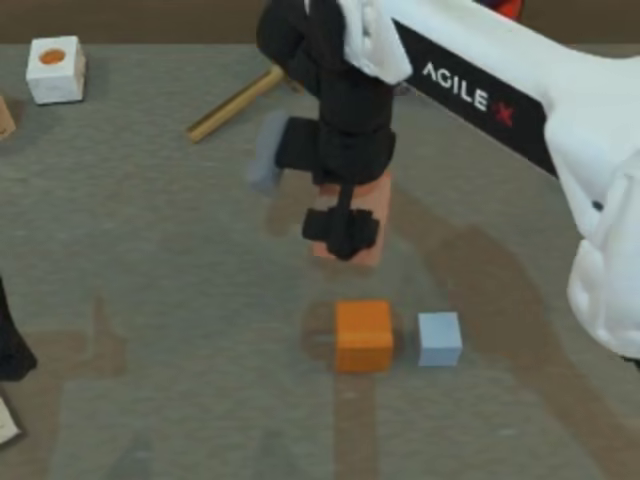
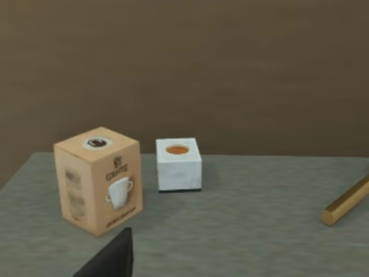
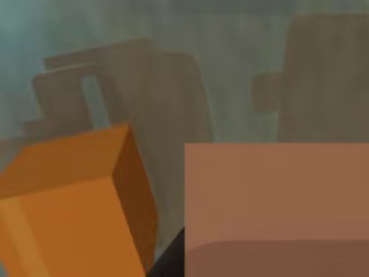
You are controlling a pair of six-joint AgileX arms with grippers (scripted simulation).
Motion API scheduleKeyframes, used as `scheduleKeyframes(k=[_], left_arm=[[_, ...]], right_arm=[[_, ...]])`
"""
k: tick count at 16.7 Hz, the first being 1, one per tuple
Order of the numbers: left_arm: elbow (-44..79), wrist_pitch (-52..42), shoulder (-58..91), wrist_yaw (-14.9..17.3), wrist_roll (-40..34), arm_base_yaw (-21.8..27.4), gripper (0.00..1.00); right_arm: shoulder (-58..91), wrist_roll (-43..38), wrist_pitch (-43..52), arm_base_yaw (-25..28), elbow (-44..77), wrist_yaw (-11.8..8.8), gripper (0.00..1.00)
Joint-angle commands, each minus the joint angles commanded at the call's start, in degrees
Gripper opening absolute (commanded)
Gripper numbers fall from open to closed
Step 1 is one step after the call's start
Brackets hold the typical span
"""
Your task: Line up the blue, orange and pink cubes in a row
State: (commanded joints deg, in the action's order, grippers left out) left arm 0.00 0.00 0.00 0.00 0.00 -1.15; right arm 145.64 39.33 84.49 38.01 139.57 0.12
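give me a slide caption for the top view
Right gripper over pink cube, behind adjacent orange cube and blue cube.

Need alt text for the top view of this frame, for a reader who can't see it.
The right gripper hangs over the pink cube at mid-table, hiding most of it. Nearer the camera, the orange cube and blue cube sit side by side, slightly apart. A white cube and brass rod lie at the far side.

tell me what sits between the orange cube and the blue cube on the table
Nothing: the top view shows only a narrow strip of bare table between the orange cube and the blue cube; they sit apart.
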Motion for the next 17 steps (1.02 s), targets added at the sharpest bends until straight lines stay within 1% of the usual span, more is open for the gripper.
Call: scheduleKeyframes(k=[4,7,13,17], left_arm=[[0.00,0.00,0.00,0.00,0.00,0.00,1.00],[0.00,0.00,0.00,0.00,0.00,0.00,1.00],[0.00,0.00,0.00,0.00,0.00,0.00,1.00],[0.00,0.00,0.00,0.00,0.00,0.00,1.00]], right_arm=[[7.03,-2.10,7.21,10.09,15.31,0.07,0.00],[9.73,-3.07,10.05,14.40,20.68,0.22,0.00],[9.82,-3.26,10.15,14.79,21.09,0.18,0.00],[7.91,-3.38,4.60,14.70,14.51,0.25,0.00]])
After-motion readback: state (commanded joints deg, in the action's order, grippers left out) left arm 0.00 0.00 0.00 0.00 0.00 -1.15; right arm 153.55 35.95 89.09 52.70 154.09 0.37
